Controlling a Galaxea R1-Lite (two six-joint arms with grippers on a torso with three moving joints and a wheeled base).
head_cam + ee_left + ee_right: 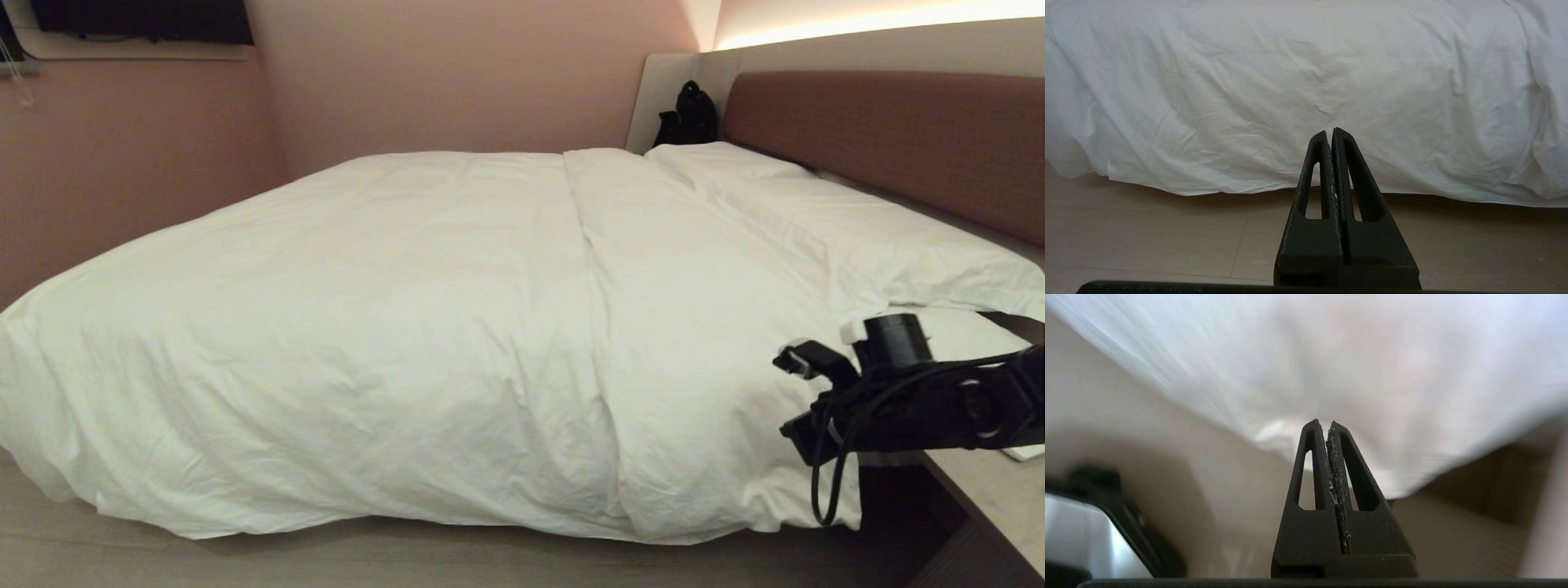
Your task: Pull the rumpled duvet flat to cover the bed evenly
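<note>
The duvet (392,327) lies spread over the bed (890,139), its near edge hanging toward the floor (245,563), with two pillows (857,220) at about two o'clock by the headboard. The right gripper (1327,424) sits at roughly four o'clock, beside the duvet's lower corner, jaws pressed together on nothing; the blurred wrist view suggests it is just short of the cloth. The left gripper (1329,132) hangs low facing the duvet's draped side, jaws likewise closed and empty.
</note>
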